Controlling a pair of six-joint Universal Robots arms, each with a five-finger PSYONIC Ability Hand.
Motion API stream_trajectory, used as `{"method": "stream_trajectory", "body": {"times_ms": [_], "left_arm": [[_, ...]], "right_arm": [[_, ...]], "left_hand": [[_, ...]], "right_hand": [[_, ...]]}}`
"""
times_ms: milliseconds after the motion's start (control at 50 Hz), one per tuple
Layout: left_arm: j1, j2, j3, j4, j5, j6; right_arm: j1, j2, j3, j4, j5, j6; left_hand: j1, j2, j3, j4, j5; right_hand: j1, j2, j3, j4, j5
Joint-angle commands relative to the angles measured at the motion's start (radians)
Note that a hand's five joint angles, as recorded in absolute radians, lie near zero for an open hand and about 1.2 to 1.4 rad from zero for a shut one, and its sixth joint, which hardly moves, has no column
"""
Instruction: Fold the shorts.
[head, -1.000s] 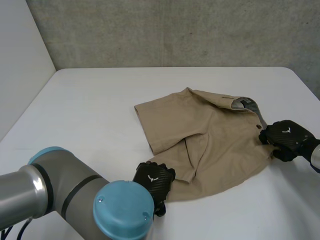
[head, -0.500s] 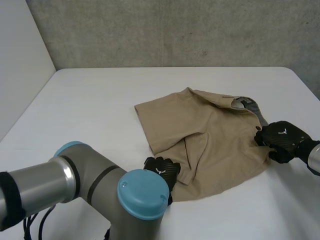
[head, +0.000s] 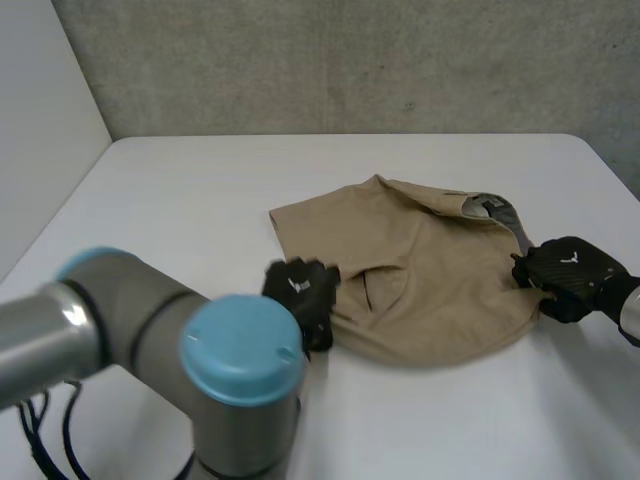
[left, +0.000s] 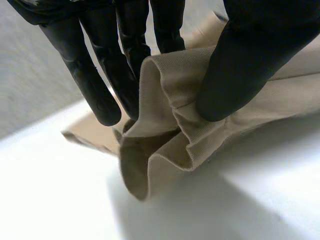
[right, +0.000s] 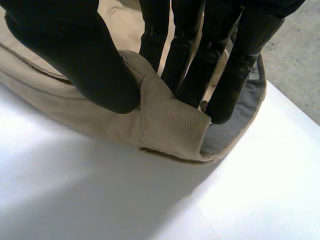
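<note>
Tan shorts (head: 430, 280) lie crumpled on the white table (head: 180, 200), waistband with its grey lining toward the right. My left hand (head: 300, 290) is at the near-left leg hem and has it lifted off the table. In the left wrist view the thumb (left: 240, 65) and fingers (left: 100, 80) pinch a bunched fold of the hem (left: 170, 100). My right hand (head: 565, 275) is on the waistband at the shorts' right edge. There its thumb (right: 75, 55) and fingers (right: 200, 60) pinch the waistband (right: 170, 125).
My left arm (head: 150, 370), with its light-blue cap, crosses the near-left part of the table. A grey wall (head: 350, 60) stands behind the table's far edge. Bare table lies to the left and in front of the shorts.
My left hand has closed on the leg hem and carried it up and away from me, so the near leg now folds over. My right hand has stayed on the waistband.
</note>
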Motion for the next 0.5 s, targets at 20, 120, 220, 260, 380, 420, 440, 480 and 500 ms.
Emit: {"method": "stream_trajectory", "body": {"times_ms": [20,120,220,260,380,420,440,480,500], "left_arm": [[0.049,0.149,-0.022,-0.003,0.004,0.003],[0.066,0.157,-0.056,-0.006,0.004,0.003],[0.076,0.154,-0.103,-0.008,0.005,0.003],[0.087,0.156,-0.123,-0.009,0.005,0.003],[0.118,0.223,-0.188,-0.034,0.010,0.025],[0.132,0.263,-0.198,-0.057,0.022,0.046],[0.148,0.301,-0.208,-0.086,0.044,0.064],[0.164,0.344,-0.211,-0.115,0.068,0.080],[0.172,0.366,-0.212,-0.132,0.082,0.084]], "right_arm": [[0.015,-0.061,0.006,0.028,0.016,0.091],[0.033,-0.068,0.009,0.031,0.019,0.162],[0.050,-0.087,0.025,0.045,0.028,0.174],[0.050,-0.105,0.034,0.066,0.049,0.171],[0.059,-0.171,0.037,0.163,0.120,0.156],[0.064,-0.215,0.037,0.213,0.143,0.139],[0.062,-0.232,0.037,0.230,0.149,0.132],[0.064,-0.272,0.038,0.261,0.157,0.113],[0.064,-0.310,0.037,0.292,0.160,0.099]], "left_hand": [[0.238,0.200,0.211,0.197,0.326],[0.238,0.200,0.211,0.197,0.326],[0.238,0.200,0.211,0.197,0.326],[0.238,0.200,0.211,0.197,0.326],[0.238,0.200,0.211,0.197,0.326],[0.238,0.200,0.211,0.197,0.326],[0.238,0.200,0.211,0.197,0.326],[0.238,0.200,0.211,0.197,0.326],[0.238,0.200,0.211,0.197,0.326]], "right_hand": [[0.485,0.229,0.205,0.205,0.232],[0.485,0.229,0.205,0.205,0.232],[0.485,0.229,0.205,0.205,0.232],[0.485,0.229,0.205,0.205,0.232],[0.485,0.229,0.205,0.205,0.232],[0.485,0.229,0.205,0.205,0.232],[0.485,0.229,0.205,0.205,0.232],[0.485,0.229,0.205,0.205,0.232],[0.485,0.229,0.205,0.205,0.232]]}}
